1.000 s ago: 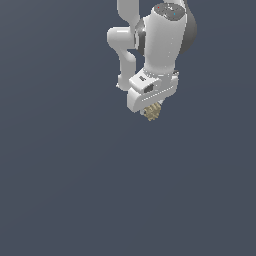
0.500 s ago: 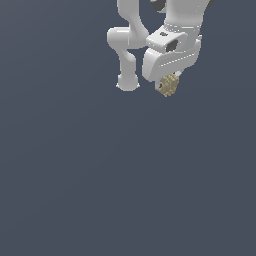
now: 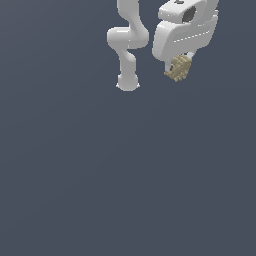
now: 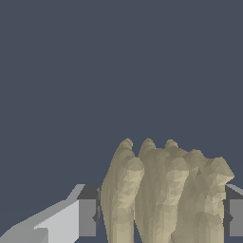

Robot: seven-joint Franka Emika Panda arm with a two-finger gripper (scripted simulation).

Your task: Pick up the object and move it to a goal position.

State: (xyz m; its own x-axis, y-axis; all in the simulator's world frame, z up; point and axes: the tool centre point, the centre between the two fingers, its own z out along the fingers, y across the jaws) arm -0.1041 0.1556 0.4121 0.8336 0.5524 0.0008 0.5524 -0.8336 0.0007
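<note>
The object (image 3: 178,68) is a small tan lumpy thing with short finger-like spikes. It hangs under the white gripper (image 3: 181,64) high in the exterior view, right of the arm's base. In the wrist view the object (image 4: 161,194) fills the gap between the two fingers (image 4: 87,217), which press on it from both sides. The gripper is shut on the object and holds it well above the grey floor. The fingertips are mostly hidden by the object in the exterior view.
The arm's white base column (image 3: 128,82) stands on the flat grey floor (image 3: 100,175) to the exterior view's left of the gripper. No other objects show.
The gripper has risen and moved toward the exterior view's right with the object held in it. It looks larger in the exterior view now.
</note>
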